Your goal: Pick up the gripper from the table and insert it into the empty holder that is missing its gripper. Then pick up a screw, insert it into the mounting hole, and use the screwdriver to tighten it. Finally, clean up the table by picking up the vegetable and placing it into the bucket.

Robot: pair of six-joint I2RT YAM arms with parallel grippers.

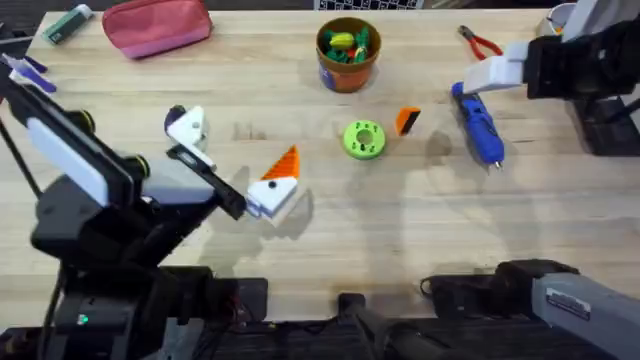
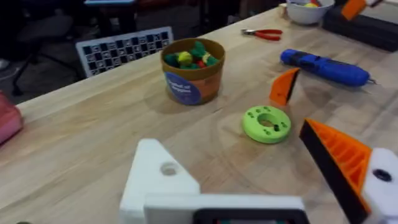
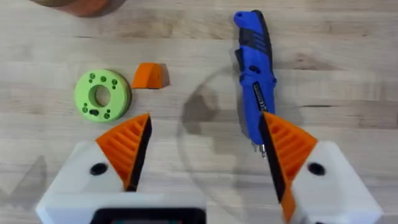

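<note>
The loose orange gripper (image 1: 407, 120) (image 2: 285, 86) (image 3: 149, 74) lies on the table beside a green disc (image 1: 363, 139). My left gripper (image 1: 235, 150) (image 2: 242, 162) stands open and empty; one side is a bare white holder (image 1: 185, 125) (image 2: 155, 180), the other carries an orange finger (image 2: 339, 158). The blue screwdriver (image 1: 478, 122) (image 3: 255, 81) lies to the right of the loose gripper. Above it hovers my right gripper (image 1: 492, 74) (image 3: 205, 143), open, with nothing between its fingers. The bucket (image 1: 347, 50) (image 2: 193, 71) stands at the back centre with toy food inside. The vegetable is partly in view at the left, behind the bare white holder.
Red-handled pliers (image 1: 478, 42) lie at the back right, near a white bowl (image 2: 305, 9). A pink pouch (image 1: 157, 25) and a green marker (image 1: 68, 24) sit at the back left.
</note>
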